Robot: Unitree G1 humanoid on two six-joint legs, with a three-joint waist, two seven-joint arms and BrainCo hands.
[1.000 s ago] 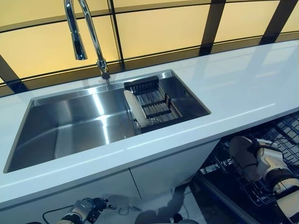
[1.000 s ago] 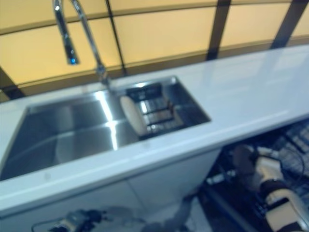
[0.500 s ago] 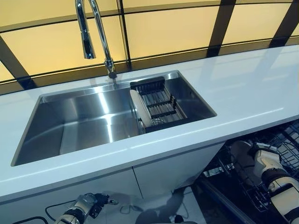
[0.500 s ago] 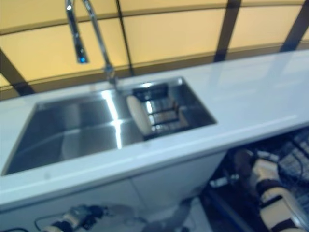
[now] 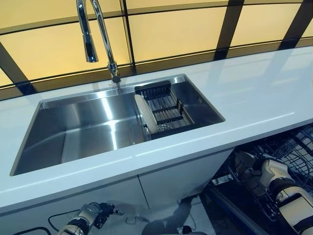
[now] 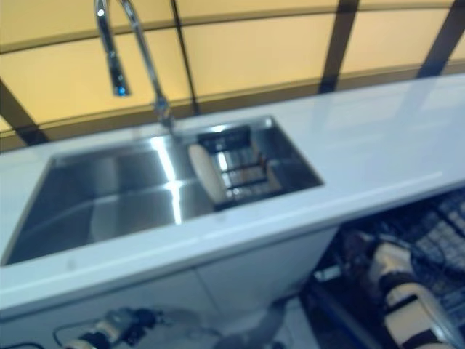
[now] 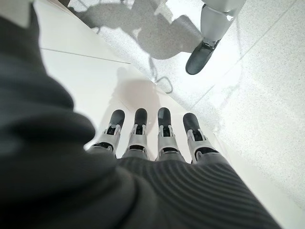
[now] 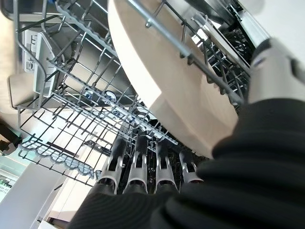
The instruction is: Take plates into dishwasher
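A cream plate (image 8: 167, 86) stands between the wire tines of the dishwasher rack (image 8: 62, 109), below the counter at the lower right. My right hand (image 5: 274, 172) reaches into that rack and has let go of the plate, with the fingers (image 8: 143, 162) opening beside it. In the left eye view only a dim part of this plate (image 5: 244, 164) shows. A second cream plate (image 5: 145, 113) stands on edge in the sink. My left hand (image 5: 90, 214) hangs low by the cabinet front, empty, with its fingers (image 7: 159, 138) straight.
The steel sink (image 5: 83, 127) holds a dark dish rack (image 5: 168, 105) on its right side, beside the second plate. A tall faucet (image 5: 93, 34) stands behind it. The white counter (image 5: 254, 93) overhangs the open dishwasher rack (image 5: 296, 149). White cabinet doors (image 5: 176, 181) are below.
The camera has shifted a little. My right hand has moved the plate lower and deeper into the dishwasher rack, so less of it shows. The left hand has stayed low.
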